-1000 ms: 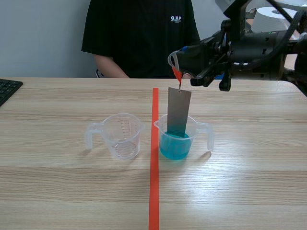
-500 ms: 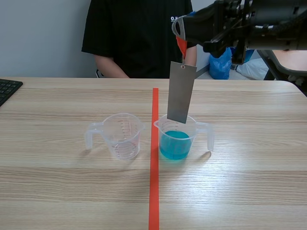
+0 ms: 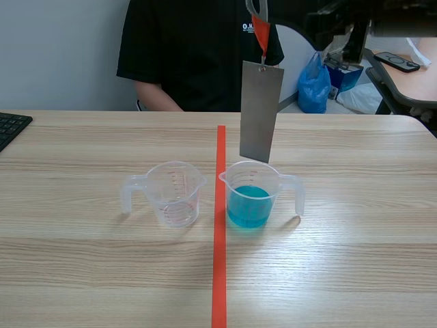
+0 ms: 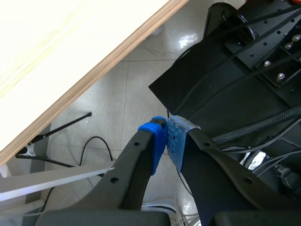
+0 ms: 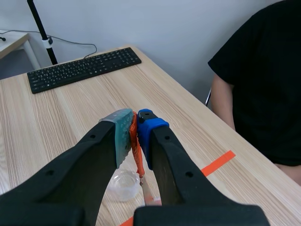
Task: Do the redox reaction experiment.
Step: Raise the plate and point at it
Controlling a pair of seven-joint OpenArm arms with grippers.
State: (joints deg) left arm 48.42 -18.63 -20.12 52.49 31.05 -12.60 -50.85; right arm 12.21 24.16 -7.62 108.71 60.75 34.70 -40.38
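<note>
Wooden table, centre: metal plate, immersed a second ago, hangs clear above blue-solution cup; dip seems done. Right gripper clenches its orange strap; left gripper closed, empty.

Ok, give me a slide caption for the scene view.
Metal strip hangs by an orange tag above the cup of blue liquid, beside a clear cup.

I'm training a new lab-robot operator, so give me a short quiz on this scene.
1. True or false: the plate dips in the blue liquid.
2. The right gripper is: A open; B shut on the strap; C shut on nothing.
3. Fill in: seen from the robot, the empty cup stands ___ of the tape line.
Key: 1 false; 2 B; 3 left.
</note>
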